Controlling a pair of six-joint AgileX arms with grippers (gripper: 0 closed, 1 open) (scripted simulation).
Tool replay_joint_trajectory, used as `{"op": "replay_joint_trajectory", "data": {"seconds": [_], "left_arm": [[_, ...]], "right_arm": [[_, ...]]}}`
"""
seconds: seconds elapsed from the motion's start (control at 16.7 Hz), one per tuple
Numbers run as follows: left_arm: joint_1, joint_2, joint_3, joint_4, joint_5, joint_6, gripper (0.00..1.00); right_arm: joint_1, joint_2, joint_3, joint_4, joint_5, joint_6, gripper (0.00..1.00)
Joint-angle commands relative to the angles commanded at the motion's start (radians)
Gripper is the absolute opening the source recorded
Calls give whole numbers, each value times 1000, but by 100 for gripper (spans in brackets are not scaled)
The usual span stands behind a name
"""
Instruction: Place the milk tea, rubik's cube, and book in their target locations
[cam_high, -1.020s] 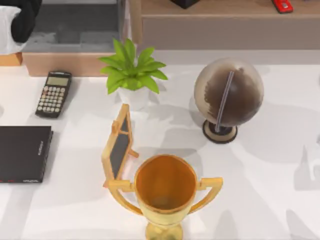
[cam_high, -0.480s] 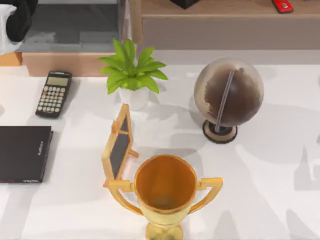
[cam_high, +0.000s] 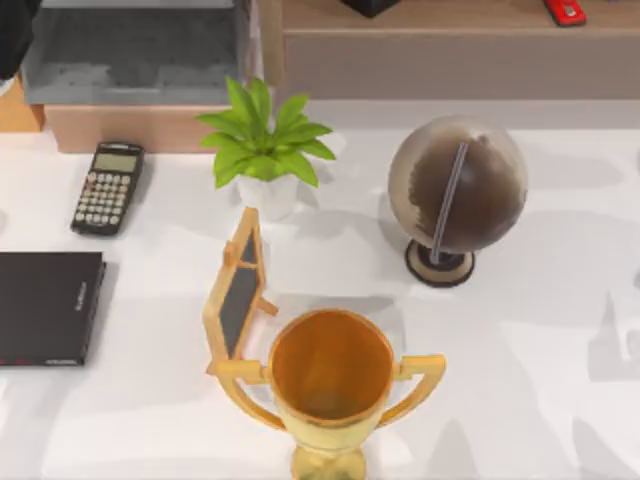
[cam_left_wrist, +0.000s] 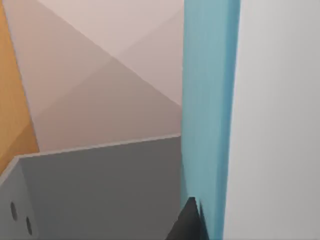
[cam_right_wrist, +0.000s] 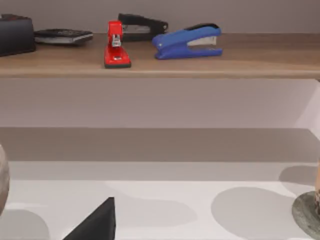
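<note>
Left wrist view: book (cam_left_wrist: 207, 100) stands upright against my left jaws, beside the grey tray (cam_left_wrist: 100, 190); grip state unclear.

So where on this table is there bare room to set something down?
Bare white table right of the globe and trophy, and between the calculator and plant. Crowded in the middle, where the small chalkboard stands against the trophy, and at the left edge by the black notebook.

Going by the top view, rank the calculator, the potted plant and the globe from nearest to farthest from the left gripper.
The left gripper is at the top view's upper left corner.
1. Calculator, on the table's left side.
2. Potted plant, near the middle.
3. Globe, right of centre.
</note>
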Motion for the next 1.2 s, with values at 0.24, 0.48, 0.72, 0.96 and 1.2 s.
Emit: {"op": "replay_joint_trajectory", "data": {"seconds": [0.24, 0.48, 0.72, 0.96, 1.2], "left_arm": [[37, -184, -147, 44, 159, 294, 0], [116, -380, -420, 97, 293, 714, 0], [230, -508, -757, 136, 357, 1135, 0], [346, -520, -1061, 133, 357, 1450, 0], [436, -492, -1223, 129, 322, 1609, 0]], "right_arm": [[0, 0, 0, 0, 0, 0, 100], [0, 0, 0, 0, 0, 0, 100], [0, 0, 0, 0, 0, 0, 100], [0, 0, 0, 0, 0, 0, 100], [0, 0, 0, 0, 0, 0, 100]]}}
